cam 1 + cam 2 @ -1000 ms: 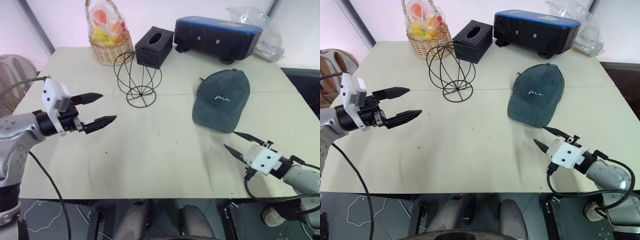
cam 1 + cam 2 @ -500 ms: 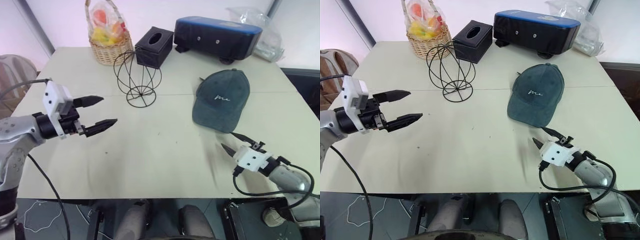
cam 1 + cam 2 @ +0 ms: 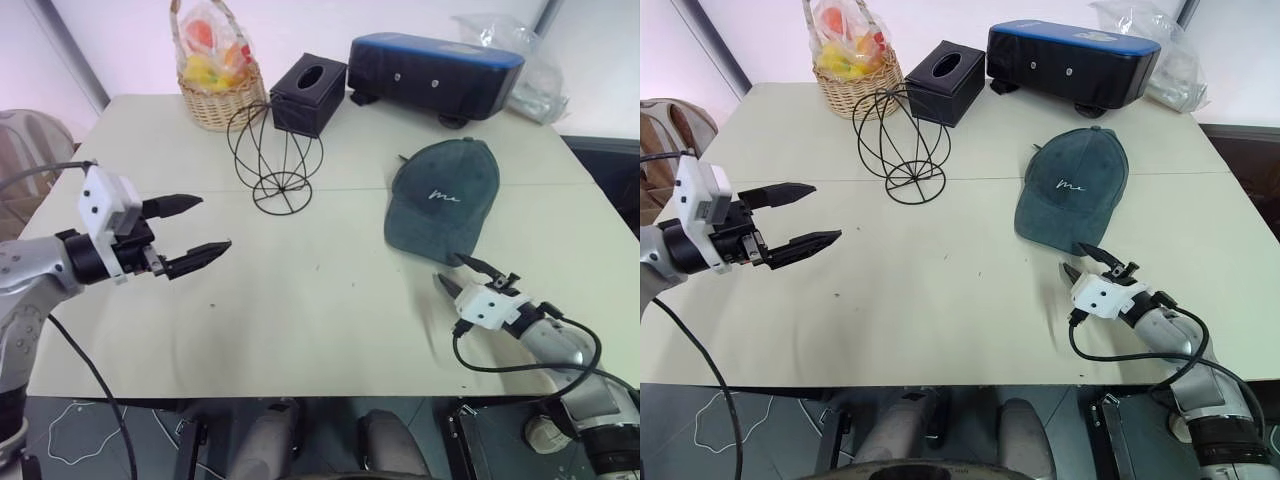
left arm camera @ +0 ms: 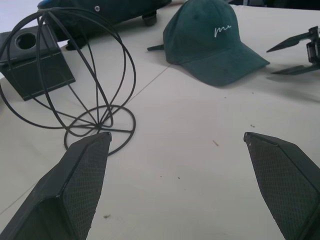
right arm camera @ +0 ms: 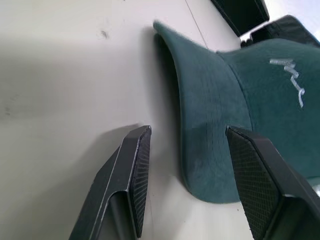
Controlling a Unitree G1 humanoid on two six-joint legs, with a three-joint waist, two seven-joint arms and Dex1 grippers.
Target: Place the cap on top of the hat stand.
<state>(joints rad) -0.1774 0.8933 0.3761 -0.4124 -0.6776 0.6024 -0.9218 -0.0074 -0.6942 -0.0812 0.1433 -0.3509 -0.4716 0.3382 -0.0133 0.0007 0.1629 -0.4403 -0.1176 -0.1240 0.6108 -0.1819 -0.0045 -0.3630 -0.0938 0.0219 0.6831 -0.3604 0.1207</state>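
Observation:
The dark teal cap lies on the table's right half, its brim toward me. My right gripper is low over the table just in front of the brim, open. In the right wrist view the brim's edge sits between the two fingers, with no contact visible. The black wire hat stand stands upright at the table's middle back, with nothing on it. My left gripper hovers open over the left half of the table, pointing toward the stand and holding nothing.
Behind the stand are a wicker basket with wrapped fruit and a black tissue box. A long dark blue case and a plastic bag lie along the back right. The table's front edge is close below both arms.
My right gripper has moved forward and down, up to the cap's brim, and has rolled somewhat. The left gripper has hardly moved. The cap and the stand are unmoved.

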